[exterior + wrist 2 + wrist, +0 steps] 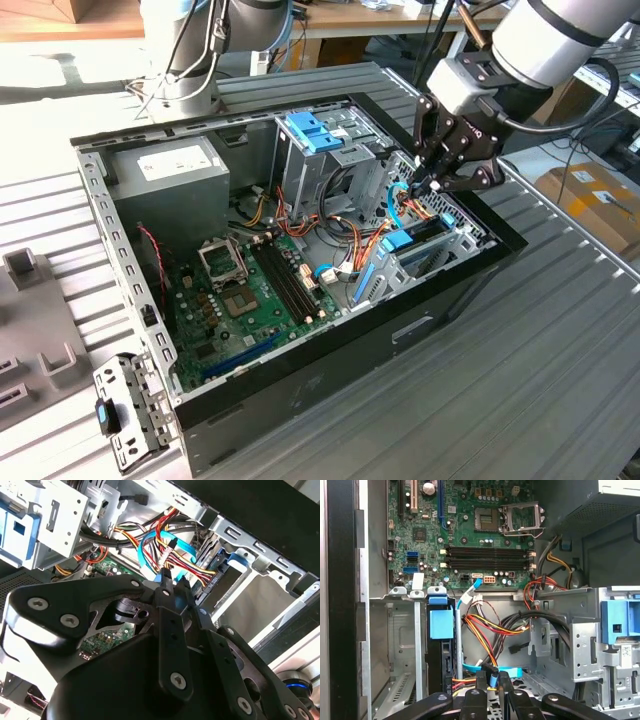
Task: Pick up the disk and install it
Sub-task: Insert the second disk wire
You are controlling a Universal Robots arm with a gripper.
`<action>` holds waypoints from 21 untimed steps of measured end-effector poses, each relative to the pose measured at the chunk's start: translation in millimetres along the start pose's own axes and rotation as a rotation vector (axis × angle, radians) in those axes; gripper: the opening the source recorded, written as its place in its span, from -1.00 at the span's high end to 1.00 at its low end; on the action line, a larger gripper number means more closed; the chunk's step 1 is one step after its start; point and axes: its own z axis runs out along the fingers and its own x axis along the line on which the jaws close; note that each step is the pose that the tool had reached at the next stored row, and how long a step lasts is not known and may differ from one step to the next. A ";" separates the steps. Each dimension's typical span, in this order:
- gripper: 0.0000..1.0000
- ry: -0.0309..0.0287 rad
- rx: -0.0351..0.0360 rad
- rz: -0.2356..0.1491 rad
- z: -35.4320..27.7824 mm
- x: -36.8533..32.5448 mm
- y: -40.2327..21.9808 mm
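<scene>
**Blue cable connector between part-open fingertips beside the seated disk**

Black gripper (490, 680) fingertips are part open around the blue data cable's connector (493, 678), near the drive cage (395, 630). Within that cage, the disk (441, 645) stands on edge. It looks rigid, fairly heavy and shock-sensitive; its blue rails (441, 622) seem the safest hold. No print is legible.

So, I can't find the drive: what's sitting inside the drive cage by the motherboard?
The disk stands on edge in one slot, blue rails showing; the slot beside it looks empty. Its lower end is hidden behind the fingers.
</scene>
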 end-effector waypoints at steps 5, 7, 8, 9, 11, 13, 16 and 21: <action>0.51 0.0002 0.0000 0.000 6.5 1.2 1.9; 0.51 0.0006 0.0000 0.000 6.5 1.2 2.0; 0.51 0.0007 0.0000 0.000 6.5 1.2 2.0; 0.51 0.0006 0.0000 0.000 6.6 1.2 2.0; 0.55 0.0006 -0.0001 0.000 6.6 1.2 2.0; 0.67 0.0006 -0.0001 0.000 6.6 1.3 2.0; 0.68 0.0005 -0.0002 -0.001 6.7 1.3 2.0; 0.68 -0.0007 -0.0002 -0.001 5.8 6.6 2.0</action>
